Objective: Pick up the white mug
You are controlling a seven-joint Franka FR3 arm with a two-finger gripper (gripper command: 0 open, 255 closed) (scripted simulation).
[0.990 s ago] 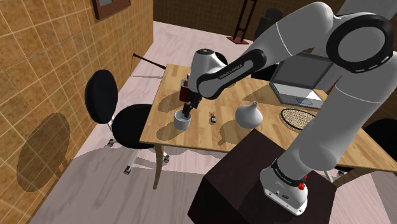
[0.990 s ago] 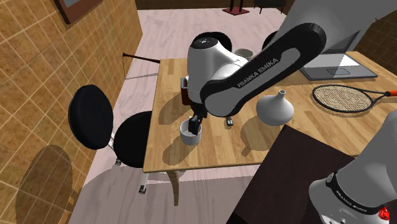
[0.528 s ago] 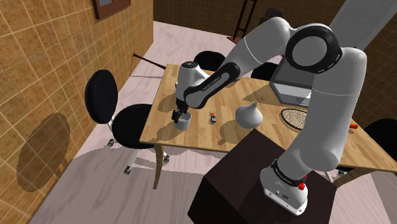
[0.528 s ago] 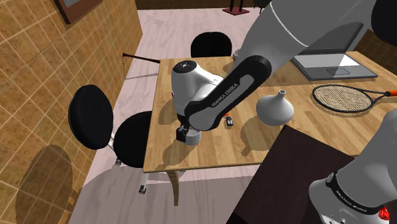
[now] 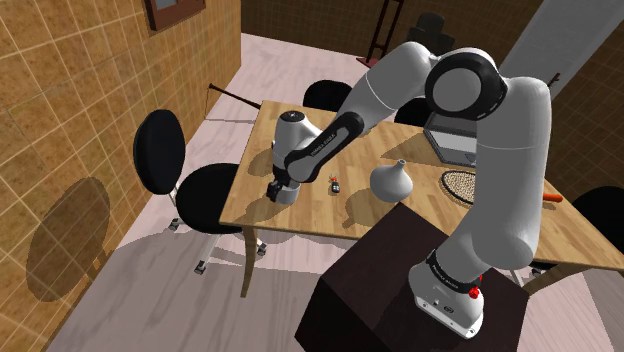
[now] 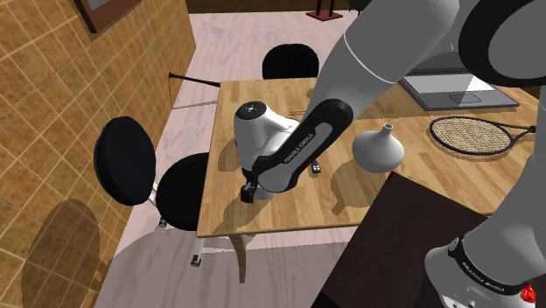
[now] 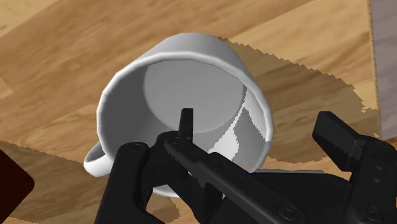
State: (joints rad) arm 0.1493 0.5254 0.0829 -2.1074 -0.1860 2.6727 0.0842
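Arm (image 5: 400, 80) folded lower over the table (image 5: 300, 218), fingers (image 7: 186, 124) sunk onto the white mug (image 7: 191, 76), one now inside its rim

smooth mug (image 7: 191, 95), wood-grain table (image 7: 70, 44)

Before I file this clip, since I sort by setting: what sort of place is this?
Probably a room in a house, perhaps a study or dining corner: a wooden table with a laptop and racket, a black chair beside it, and a framed picture on the tiled wall.

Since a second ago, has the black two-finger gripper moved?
Yes: in the shoulder view the gripper has shifted left and down, away from the grey bulbous vase.
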